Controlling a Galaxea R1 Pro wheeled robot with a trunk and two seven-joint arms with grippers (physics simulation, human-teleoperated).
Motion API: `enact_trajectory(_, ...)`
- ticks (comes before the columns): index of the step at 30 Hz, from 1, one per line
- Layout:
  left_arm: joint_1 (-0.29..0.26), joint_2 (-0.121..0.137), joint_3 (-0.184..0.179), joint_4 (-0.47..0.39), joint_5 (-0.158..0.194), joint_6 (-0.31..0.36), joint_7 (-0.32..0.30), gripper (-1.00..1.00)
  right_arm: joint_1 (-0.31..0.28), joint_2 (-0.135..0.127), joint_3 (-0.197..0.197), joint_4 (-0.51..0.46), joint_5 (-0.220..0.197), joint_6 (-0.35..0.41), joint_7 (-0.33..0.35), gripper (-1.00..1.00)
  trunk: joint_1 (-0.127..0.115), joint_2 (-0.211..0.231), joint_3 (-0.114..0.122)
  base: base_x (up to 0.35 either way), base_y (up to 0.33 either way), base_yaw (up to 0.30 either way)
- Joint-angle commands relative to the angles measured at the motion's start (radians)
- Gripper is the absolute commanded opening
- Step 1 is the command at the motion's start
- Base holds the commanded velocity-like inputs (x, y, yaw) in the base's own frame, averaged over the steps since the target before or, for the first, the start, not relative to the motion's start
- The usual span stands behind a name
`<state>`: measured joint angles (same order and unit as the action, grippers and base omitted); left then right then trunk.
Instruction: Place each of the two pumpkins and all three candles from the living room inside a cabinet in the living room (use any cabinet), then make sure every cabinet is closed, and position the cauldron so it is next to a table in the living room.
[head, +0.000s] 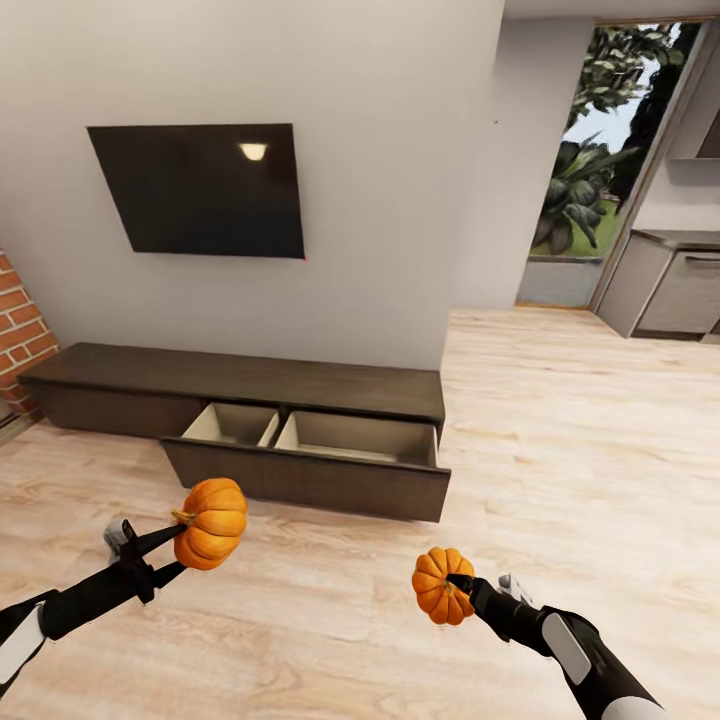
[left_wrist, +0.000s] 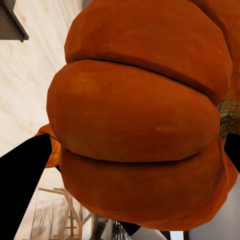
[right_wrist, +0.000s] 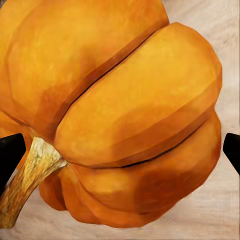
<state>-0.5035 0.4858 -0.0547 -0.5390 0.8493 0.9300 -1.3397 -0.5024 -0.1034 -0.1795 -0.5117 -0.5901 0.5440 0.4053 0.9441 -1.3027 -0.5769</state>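
Each arm holds an orange ribbed pumpkin above the wood floor. My left gripper (head: 190, 538) is shut on the larger-looking pumpkin (head: 211, 523) (left_wrist: 140, 120), stem pointing left. My right gripper (head: 456, 585) is shut on the other pumpkin (head: 441, 585) (right_wrist: 120, 110), whose tan stem shows in the right wrist view. Ahead stands the long, low dark brown cabinet (head: 120, 375) against the wall, with a wide drawer (head: 310, 480) pulled out, showing two pale beige compartments with nothing in them. The candles and cauldron are out of view.
A black TV (head: 200, 188) hangs on the wall above the cabinet. A brick wall (head: 18, 335) borders the left. To the right, open wood floor (head: 580, 430) leads to a doorway with greenery and grey kitchen units (head: 670, 285).
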Motion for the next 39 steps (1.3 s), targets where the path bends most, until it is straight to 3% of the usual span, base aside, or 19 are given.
enact_trajectory(1, -0.001, 0.001, -0.004, 0.000, 0.011, 0.010, -0.001, -1.00, -0.001, 0.001, -0.006, -0.002, -0.010, 0.010, 0.001, -1.00, 0.001, -0.001, -0.001, 0.308, 0.123, -0.007)
enact_trajectory(15, -0.001, 0.002, -0.003, -0.001, 0.011, 0.007, -0.003, -1.00, -0.001, 0.001, -0.002, -0.002, -0.009, 0.010, 0.001, -1.00, 0.001, -0.001, -0.001, 0.049, 0.015, -0.001)
enact_trajectory(29, -0.001, -0.005, -0.017, -0.009, 0.007, 0.006, 0.009, -1.00, -0.001, 0.002, 0.001, -0.004, 0.003, 0.008, 0.001, -1.00, -0.053, 0.097, 0.043, 0.000, 0.000, 0.000)
enact_trajectory(32, -0.001, -0.008, -0.017, -0.012, 0.007, 0.006, 0.071, -1.00, -0.001, 0.002, 0.017, -0.005, 0.005, 0.008, 0.000, -1.00, -0.065, 0.118, 0.052, 0.000, 0.000, 0.000)
enact_trajectory(39, -0.001, -0.013, -0.012, -0.112, 0.008, 0.006, 0.315, -1.00, -0.001, 0.003, 0.133, -0.011, 0.006, 0.008, -0.002, -1.00, -0.091, 0.167, 0.074, 0.000, 0.000, 0.000)
